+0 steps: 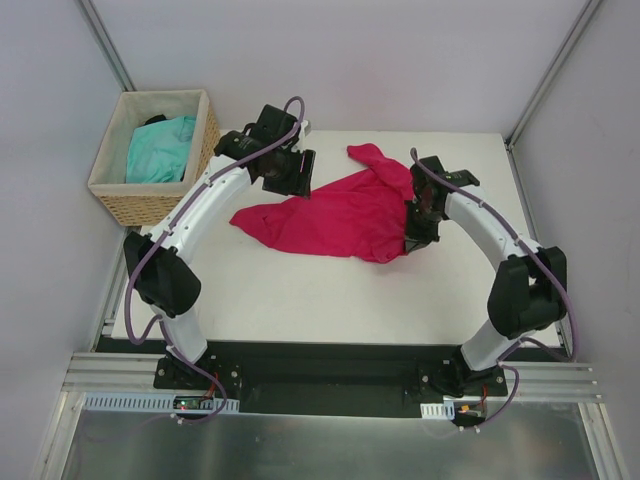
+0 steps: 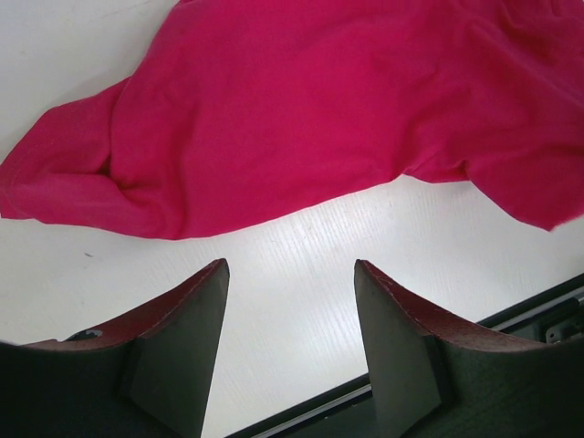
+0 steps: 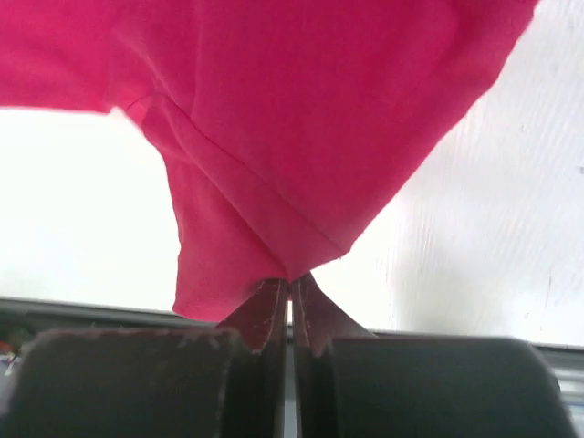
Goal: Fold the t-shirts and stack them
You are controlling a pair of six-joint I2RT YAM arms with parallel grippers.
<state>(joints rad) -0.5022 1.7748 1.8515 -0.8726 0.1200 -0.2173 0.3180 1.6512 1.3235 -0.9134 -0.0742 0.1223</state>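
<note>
Crimson-pink cloth lies crumpled on the white table [image 1: 300, 290]. This is the pink tee [image 1: 330, 215], to the right of the basket [image 1: 150, 208] and well apart from it. It is not spread flat and has many folds. Its long axis runs across the table, from the basket's side toward the right. The narrow bunched end points back toward the basket. The wide end lies farthest from the basket, under the right arm. One thin lobe, maybe a sleeve, points away from the arms, toward the far edge of the table.

The turquoise tee [image 1: 160, 148] is inside the basket in a loose heap, so I cannot tell which way it points.

The left pincer [image 2: 290, 269] is raised high over the pink tee. Its two fingers [image 2: 187, 319] stand apart with only bare table between them, so it grips nothing.

The right pincer [image 3: 290, 287] is at the end of the pink tee farthest from the basket. Its fingers are pressed together. In the right wrist view a corner of the pink cloth runs down into their tips, so it is pinching the pink tee. From there the fabric spreads out in a fan.
</note>
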